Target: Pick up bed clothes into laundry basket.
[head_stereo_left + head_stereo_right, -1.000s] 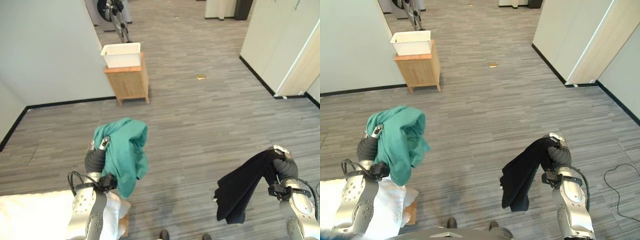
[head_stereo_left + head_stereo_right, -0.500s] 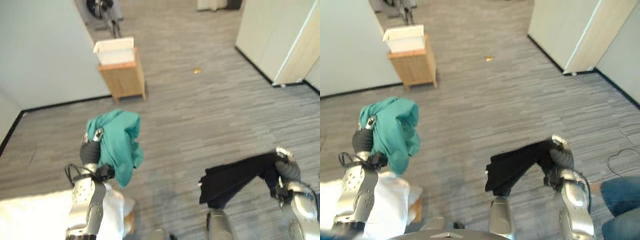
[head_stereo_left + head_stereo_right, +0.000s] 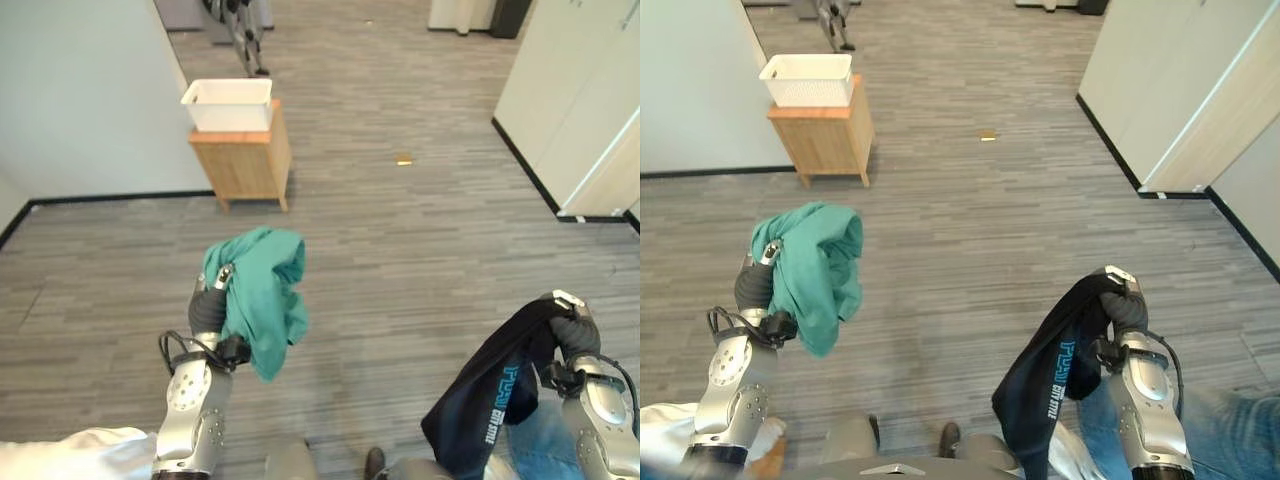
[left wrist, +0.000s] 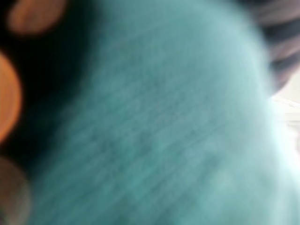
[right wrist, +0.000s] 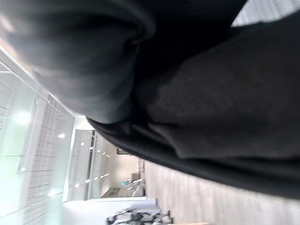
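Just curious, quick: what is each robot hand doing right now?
Left hand: shut on the teal garment.
Right hand: shut on the black garment.

Black cloth [image 5: 197, 93] draped close across the lens, folds bunched; pale corridor [image 5: 117, 178] behind.

Colours and patterns. Teal green garment [image 3: 260, 300], plain, draped over the left robot hand [image 3: 210, 305], which is dark with a silver tip. Black garment [image 3: 1055, 375] with light blue lettering, hanging from the dark-covered right robot hand [image 3: 1123, 305]. White laundry basket [image 3: 228, 104] on a light wooden cabinet [image 3: 243, 162]. Floor [image 3: 400, 230] beside the cabinet: grey, streaked plank pattern. Blue denim [image 3: 1230, 430] beside the black garment.
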{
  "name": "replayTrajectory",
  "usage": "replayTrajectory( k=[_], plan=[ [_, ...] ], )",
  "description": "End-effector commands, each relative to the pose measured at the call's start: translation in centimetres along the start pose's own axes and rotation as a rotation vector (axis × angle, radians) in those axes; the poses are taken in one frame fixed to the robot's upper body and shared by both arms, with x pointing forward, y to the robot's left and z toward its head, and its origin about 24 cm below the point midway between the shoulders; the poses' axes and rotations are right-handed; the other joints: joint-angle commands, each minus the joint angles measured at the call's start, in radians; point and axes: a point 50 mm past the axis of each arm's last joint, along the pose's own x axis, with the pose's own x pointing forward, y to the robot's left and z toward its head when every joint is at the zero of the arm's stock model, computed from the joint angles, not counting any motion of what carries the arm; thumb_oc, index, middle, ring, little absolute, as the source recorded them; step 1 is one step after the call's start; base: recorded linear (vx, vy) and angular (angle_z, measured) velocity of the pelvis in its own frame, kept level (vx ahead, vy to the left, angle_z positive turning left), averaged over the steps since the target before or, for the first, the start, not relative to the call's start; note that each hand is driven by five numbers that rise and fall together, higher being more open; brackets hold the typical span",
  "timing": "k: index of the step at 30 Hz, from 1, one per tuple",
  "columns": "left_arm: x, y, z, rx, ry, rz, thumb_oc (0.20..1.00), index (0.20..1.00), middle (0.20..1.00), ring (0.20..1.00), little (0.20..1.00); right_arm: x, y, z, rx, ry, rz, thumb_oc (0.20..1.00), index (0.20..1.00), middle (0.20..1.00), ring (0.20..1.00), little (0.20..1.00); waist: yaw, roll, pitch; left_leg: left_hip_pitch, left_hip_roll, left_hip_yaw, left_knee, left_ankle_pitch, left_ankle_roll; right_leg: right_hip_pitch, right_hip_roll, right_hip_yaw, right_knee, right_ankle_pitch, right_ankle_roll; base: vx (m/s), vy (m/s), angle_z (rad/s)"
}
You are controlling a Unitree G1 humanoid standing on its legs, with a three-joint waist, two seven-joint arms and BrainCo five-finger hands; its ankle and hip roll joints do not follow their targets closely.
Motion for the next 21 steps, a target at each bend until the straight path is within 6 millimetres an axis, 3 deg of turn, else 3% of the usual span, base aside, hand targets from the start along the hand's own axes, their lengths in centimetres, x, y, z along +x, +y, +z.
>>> replayTrajectory(
  k=[1,4,8,9,10,12,13,14,16,17,18,19,20,21],
  plan=[
    [1.2,-0.7,3.3,-0.010,-0.163,-0.063,0.200,0.200,0.200,0.200,0.200,0.9,0.3,4.3,-0.001,-0.213,0.051,0.200,0.200,0.200,0.200,0.200,0.019,0.057,0.002,0.113,-0.028,-0.063,-0.347,0.132,-0.009,0.020,-0.040,-0.006,-0.091,0.063,0.123,0.40,0.036,-0.39],
    [1.3,-1.4,2.7,-0.013,-0.147,-0.095,0.200,0.200,0.200,0.200,0.200,0.9,0.8,3.8,-0.016,-0.193,0.074,0.200,0.200,0.200,0.200,0.200,0.040,0.077,-0.020,0.098,-0.128,-0.069,-0.603,0.153,0.016,0.091,-0.012,0.027,-0.111,0.020,0.127,0.52,0.026,-0.39],
    [1.2,-1.8,2.6,0.005,-0.143,-0.116,0.200,0.200,0.200,0.200,0.200,1.0,1.4,3.4,-0.049,-0.167,0.116,0.200,0.200,0.200,0.200,0.200,0.065,0.072,-0.037,0.106,-0.173,-0.072,-0.640,0.186,0.017,0.149,-0.009,0.073,-0.104,-0.016,0.127,0.40,0.008,-0.36],
    [0.9,-1.8,2.5,-0.005,-0.138,-0.119,0.200,0.200,0.200,0.200,0.200,1.2,2.2,3.4,-0.039,-0.170,0.153,0.200,0.200,0.200,0.200,0.200,0.075,0.069,-0.070,0.161,-0.190,-0.085,-0.698,0.146,0.054,0.166,-0.017,0.091,-0.089,-0.050,0.137,0.50,0.065,-0.59],
    [0.9,-1.8,2.5,-0.005,-0.137,-0.118,0.200,0.200,0.200,0.200,0.200,1.2,2.2,3.3,-0.039,-0.170,0.154,0.200,0.200,0.200,0.200,0.200,0.077,0.068,-0.070,0.167,-0.191,-0.081,-0.707,0.148,0.055,0.166,-0.019,0.094,-0.086,-0.052,0.138,0.48,0.102,-0.77],
    [0.7,-1.9,2.1,-0.006,-0.118,-0.123,0.200,0.200,0.200,0.200,0.200,1.4,2.7,2.9,-0.041,-0.160,0.159,0.200,0.200,0.200,0.200,0.200,0.096,0.042,-0.087,0.203,-0.207,-0.079,-0.708,0.111,0.083,0.142,-0.058,0.094,0.034,-0.011,0.179,0.41,0.089,-1.03],
    [0.9,-2.1,2.2,0.004,-0.116,-0.134,0.200,0.200,0.200,0.200,0.200,1.7,3.5,2.8,-0.014,-0.160,0.178,0.200,0.200,0.200,0.200,0.200,0.098,0.038,-0.080,0.248,-0.208,-0.058,-0.723,0.081,0.118,0.043,-0.084,0.105,0.289,0.117,0.265,0.47,0.114,-0.75],
    [0.8,-2.3,2.2,0.011,-0.114,-0.143,0.200,0.200,0.200,0.200,0.200,1.7,3.9,2.6,-0.009,-0.153,0.192,0.200,0.200,0.200,0.200,0.200,0.081,0.044,-0.067,0.284,-0.205,-0.072,-0.737,0.071,0.129,-0.011,-0.093,0.112,0.404,0.160,0.290,0.44,0.109,-0.39],
    [0.8,-2.5,2.1,0.023,-0.106,-0.160,0.200,0.200,0.200,0.200,0.200,1.4,4.2,2.1,-0.040,-0.128,0.214,0.200,0.200,0.200,0.200,0.200,0.054,0.064,-0.061,0.340,-0.187,-0.095,-0.764,0.057,0.136,-0.118,-0.078,0.108,0.466,0.149,0.272,0.33,0.028,-0.32],
    [0.9,-3.1,2.3,0.016,-0.106,-0.191,0.200,0.200,0.200,0.200,0.200,1.2,4.4,2.0,-0.033,-0.120,0.221,0.200,0.200,0.200,0.200,0.200,0.032,0.081,-0.060,0.388,-0.167,-0.103,-0.793,0.052,0.125,-0.182,-0.114,0.085,0.386,0.111,0.244,0.28,-0.022,0.40],
    [0.9,-3.1,2.2,0.015,-0.105,-0.191,0.200,0.200,0.200,0.200,0.200,1.2,4.3,2.0,-0.033,-0.119,0.221,0.200,0.200,0.200,0.200,0.200,0.027,0.081,-0.058,0.393,-0.168,-0.108,-0.798,0.052,0.124,-0.176,-0.116,0.079,0.385,0.107,0.243,0.37,-0.141,0.88],
    [1.2,-3.6,2.2,-0.003,-0.107,-0.212,0.200,0.200,0.200,0.200,0.200,1.1,4.0,2.0,-0.015,-0.124,0.205,0.200,0.200,0.200,0.200,0.200,0.005,0.081,-0.064,0.413,-0.164,-0.136,-0.817,0.041,0.103,-0.198,-0.135,0.103,0.226,0.087,0.233,0.34,-0.186,0.91],
    [1.4,-3.6,4.3,0.078,-0.200,-0.220,0.200,0.200,0.200,0.200,0.200,1.5,2.3,3.1,-0.119,-0.170,0.145,0.200,0.200,0.200,0.200,0.200,-0.007,0.069,-0.055,0.421,-0.167,-0.156,-0.805,0.014,0.096,-0.164,-0.133,0.124,0.107,0.079,0.236,0.32,-0.181,0.66],
    [1.4,-3.6,4.3,0.078,-0.200,-0.219,0.200,0.200,0.200,0.200,0.200,1.5,2.3,3.1,-0.119,-0.170,0.145,0.200,0.200,0.200,0.200,0.200,-0.009,0.070,-0.054,0.422,-0.166,-0.157,-0.805,0.014,0.096,-0.160,-0.133,0.122,0.102,0.081,0.236,0.13,-0.114,1.06]
  ],
)
